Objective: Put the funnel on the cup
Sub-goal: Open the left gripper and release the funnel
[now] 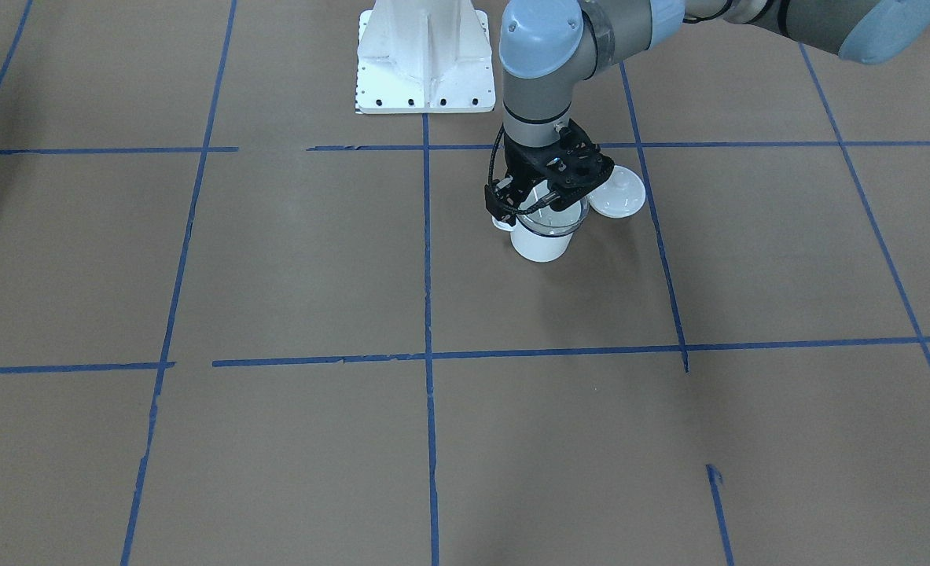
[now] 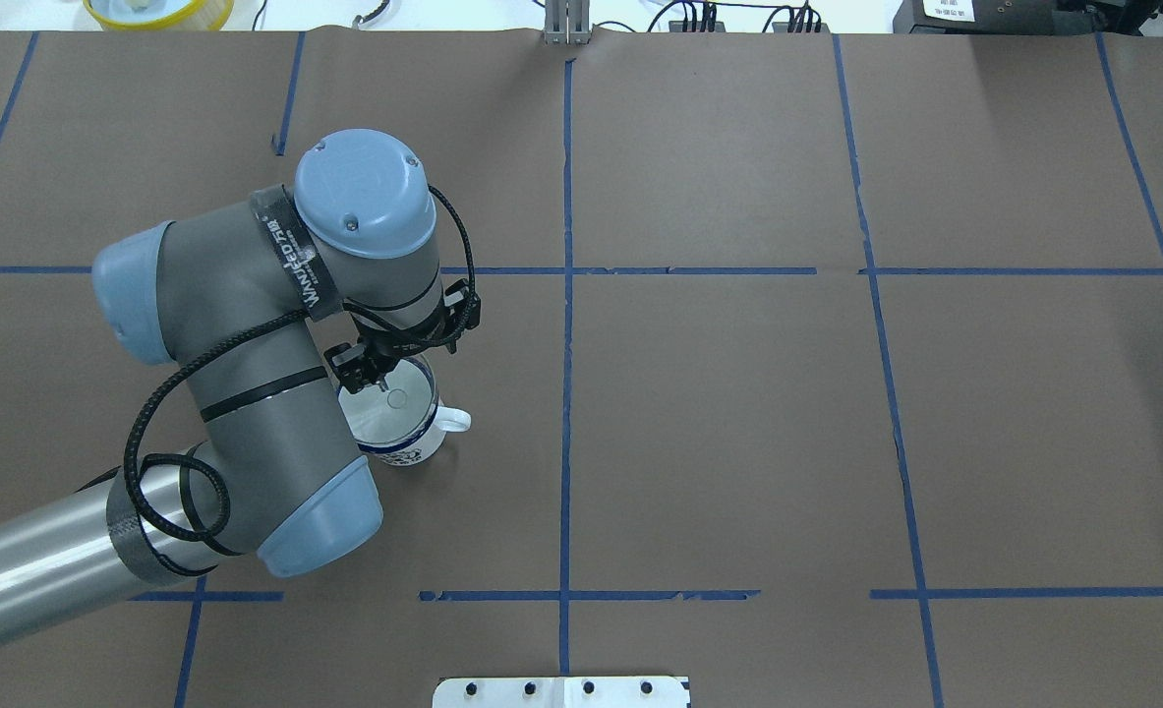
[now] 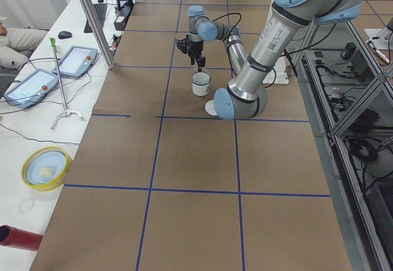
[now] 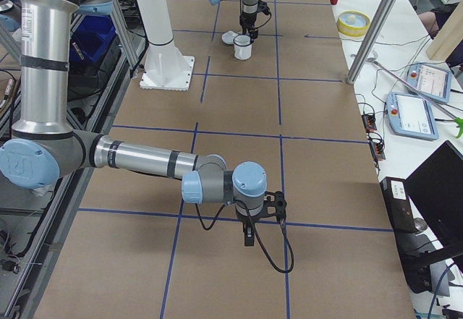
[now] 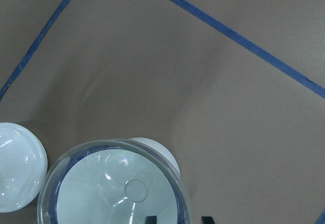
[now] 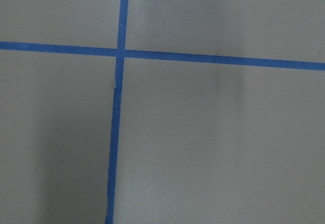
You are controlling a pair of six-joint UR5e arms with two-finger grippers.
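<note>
The funnel (image 5: 109,186) sits in the cup's (image 1: 542,245) mouth, with the left gripper (image 5: 177,219) just above it, fingers (image 5: 150,219) wide apart astride the funnel's rim.

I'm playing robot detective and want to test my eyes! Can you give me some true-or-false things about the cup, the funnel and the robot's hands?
1. The clear funnel is at the mouth of the cup. True.
2. The white lid covers the cup. False: it lies on the table beside the cup.
3. The right hand hangs over the cup. False: the left hand does; the right hand is far from the cup, over another part of the table.
4. The cup has a small handle. True.
5. The cup lies on its side. False: it stands upright.
</note>
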